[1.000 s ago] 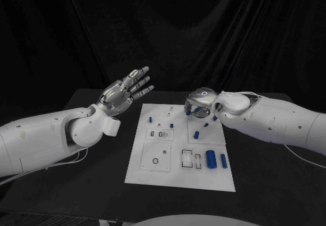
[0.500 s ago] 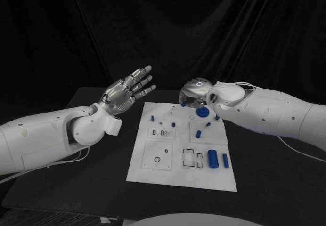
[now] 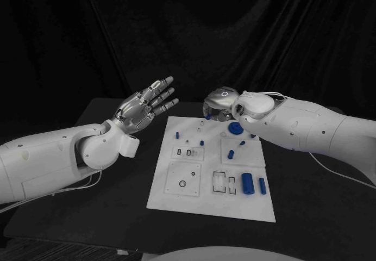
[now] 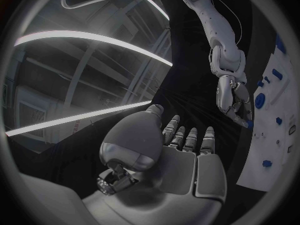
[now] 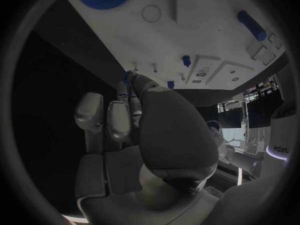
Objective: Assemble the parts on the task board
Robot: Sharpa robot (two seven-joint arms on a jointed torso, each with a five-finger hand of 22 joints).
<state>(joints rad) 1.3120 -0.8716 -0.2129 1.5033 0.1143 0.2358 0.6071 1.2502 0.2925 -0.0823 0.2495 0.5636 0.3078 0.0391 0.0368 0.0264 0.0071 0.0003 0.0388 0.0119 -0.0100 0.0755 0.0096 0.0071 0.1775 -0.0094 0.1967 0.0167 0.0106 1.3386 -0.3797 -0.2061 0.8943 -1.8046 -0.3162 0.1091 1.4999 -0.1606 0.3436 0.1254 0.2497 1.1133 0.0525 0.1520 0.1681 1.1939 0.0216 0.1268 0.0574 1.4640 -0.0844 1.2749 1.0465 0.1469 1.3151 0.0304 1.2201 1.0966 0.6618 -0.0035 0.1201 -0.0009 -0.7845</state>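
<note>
The white task board [image 3: 205,204] lies in the middle of the table. A blue gear [image 3: 234,128] sits flat near its far edge. Two blue cylinders [image 3: 246,183] lie side by side at the near right, and small blue pegs [image 3: 231,154] are scattered further back. My right hand [image 3: 219,103] hovers over the board's far edge, left of the gear, fingers curled, pinching a small blue part [image 5: 128,77] at its fingertips. My left hand [image 3: 145,105] is raised left of the board, palm open, fingers spread, holding nothing. The left wrist view shows the right hand [image 4: 232,96] beside the board [image 4: 275,150].
Black table [image 3: 94,185] surface surrounds the board on all sides. Rectangular and round recesses [image 3: 182,184] mark the board's near half. A dark curtain hangs behind the table.
My right hand has slid away from the blue gear and moved left toward the board's far edge, leaving the gear exposed. The left hand has stayed still.
</note>
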